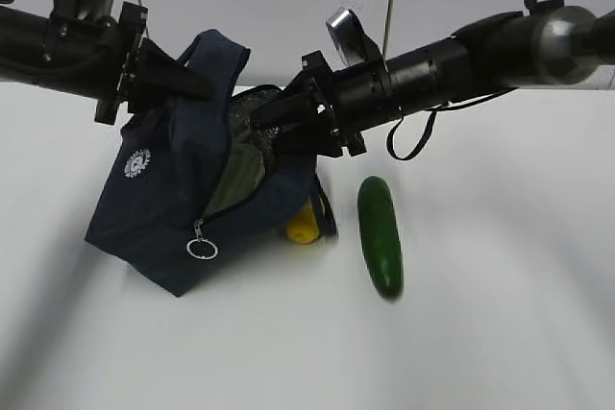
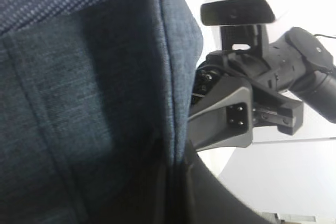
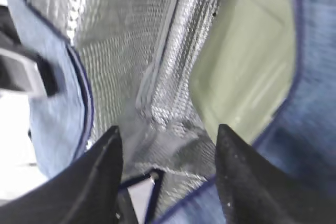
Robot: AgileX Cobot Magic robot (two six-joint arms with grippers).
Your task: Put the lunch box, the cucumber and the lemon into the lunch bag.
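Note:
The navy lunch bag (image 1: pixel 159 204) stands tilted on the white table, its mouth held open. My left gripper (image 1: pixel 197 79) is shut on the bag's upper fabric (image 2: pixel 79 103) and holds it up. The pale green lunch box (image 1: pixel 236 184) lies inside the bag against the silver lining (image 3: pixel 121 35), and its lid (image 3: pixel 247 66) shows in the right wrist view. My right gripper (image 3: pixel 168 135) is open at the bag's mouth with nothing between its fingers (image 3: pixel 105 171). The yellow lemon (image 1: pixel 305 226) rests on the table by the bag's right corner. The dark green cucumber (image 1: pixel 381 234) lies further right.
The zipper's silver ring pull (image 1: pixel 202 249) hangs at the bag's front. A black cable (image 1: pixel 408 136) loops under the right arm (image 1: pixel 480 55). That arm also shows close beside the bag in the left wrist view (image 2: pixel 247 114). White table surrounds everything.

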